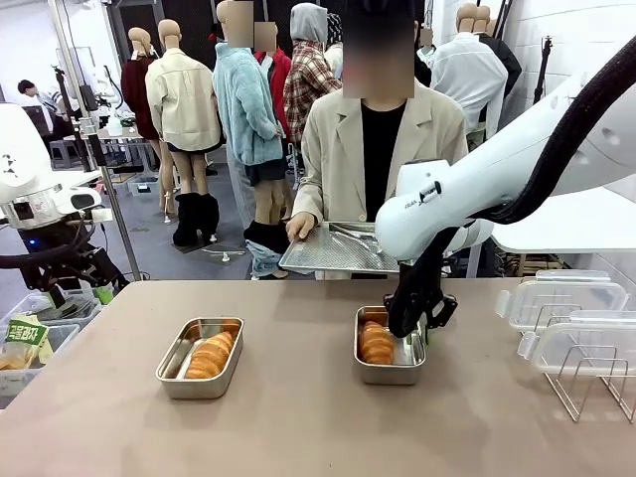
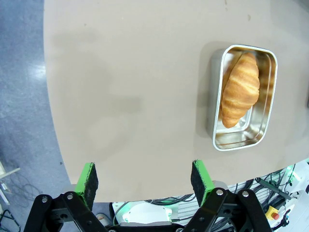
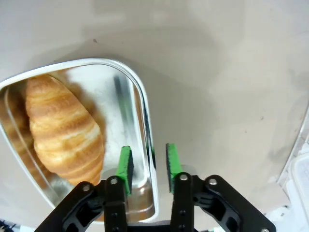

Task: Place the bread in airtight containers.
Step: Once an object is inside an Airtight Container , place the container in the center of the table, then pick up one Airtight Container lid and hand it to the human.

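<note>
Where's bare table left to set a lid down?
Bare: the gap between left box and right box, the near strip in front of both, and behind the left box. Crowded: right end, with clear lids and wire rack; right end effector straddles the right box's wall.

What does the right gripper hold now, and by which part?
The right gripper straddles a side wall of the steel container with a croissant; it is opening, not clamping.

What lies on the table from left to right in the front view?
Left steel box with one croissant in it → right steel box with the other croissant in it → clear plastic lids.
</note>
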You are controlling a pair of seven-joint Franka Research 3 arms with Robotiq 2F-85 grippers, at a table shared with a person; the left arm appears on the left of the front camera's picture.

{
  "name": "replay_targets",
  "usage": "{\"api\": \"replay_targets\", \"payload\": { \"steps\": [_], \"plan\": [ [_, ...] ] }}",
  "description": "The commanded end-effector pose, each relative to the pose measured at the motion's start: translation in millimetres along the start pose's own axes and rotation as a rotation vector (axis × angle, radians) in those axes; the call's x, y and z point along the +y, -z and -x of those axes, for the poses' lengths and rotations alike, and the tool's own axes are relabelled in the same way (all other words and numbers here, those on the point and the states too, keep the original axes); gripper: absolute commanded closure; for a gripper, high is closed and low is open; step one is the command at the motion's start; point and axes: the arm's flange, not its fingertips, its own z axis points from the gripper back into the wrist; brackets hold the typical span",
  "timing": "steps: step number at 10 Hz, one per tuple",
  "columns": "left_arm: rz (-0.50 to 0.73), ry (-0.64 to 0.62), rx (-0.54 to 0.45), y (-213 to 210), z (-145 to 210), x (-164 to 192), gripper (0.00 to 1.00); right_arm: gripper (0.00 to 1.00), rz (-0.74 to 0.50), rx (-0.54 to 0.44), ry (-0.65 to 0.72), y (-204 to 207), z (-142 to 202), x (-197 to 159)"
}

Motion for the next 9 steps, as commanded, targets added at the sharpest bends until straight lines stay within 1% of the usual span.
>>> {"api": "replay_targets", "payload": {
  "steps": [1,4,6,8,9],
  "plan": [
    [-0.008,0.000,0.001,-2,-2,0,0.00,0.00,-0.024,-0.020,-0.017,-16,13,-16],
    [-0.008,0.000,0.001,-2,-2,0,0.00,0.00,-0.039,-0.094,-0.074,-64,34,-38],
    [-0.008,0.000,0.001,-2,-2,0,0.00,0.00,-0.024,-0.101,-0.121,-94,44,-64],
    [-0.008,0.000,0.001,-2,-2,0,0.00,0.00,-0.002,-0.092,-0.190,-121,44,-91],
    [-0.008,0.000,0.001,-2,-2,0,0.00,0.00,0.008,-0.101,-0.193,-129,46,-100]
  ]
}}
